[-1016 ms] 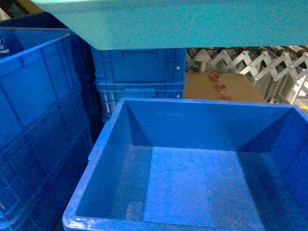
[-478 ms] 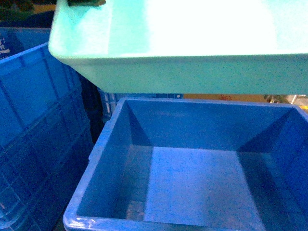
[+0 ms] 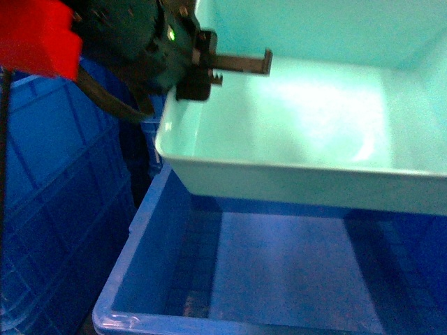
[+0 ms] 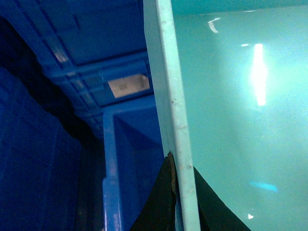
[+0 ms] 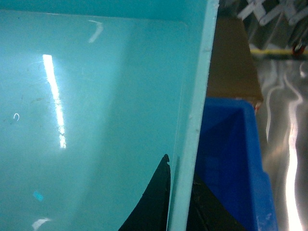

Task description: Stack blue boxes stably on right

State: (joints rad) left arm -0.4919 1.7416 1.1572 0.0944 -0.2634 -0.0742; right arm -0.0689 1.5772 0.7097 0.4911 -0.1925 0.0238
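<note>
Since a second ago the turquoise tub (image 3: 307, 118) has dropped toward the royal-blue crate (image 3: 147, 230), hanging just above its mouth, unseated, each gripper (image 4: 177, 192) clamping a side wall.

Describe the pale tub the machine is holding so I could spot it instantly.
Look above the open royal-blue crate in front. Hanging over it, pinched at each side wall by the left gripper and right gripper, is the turquoise tub, smooth-walled and glossy, unlike the darker ribbed crates.

Empty turquoise tub (image 3: 314, 132), tilted, aloft
</note>
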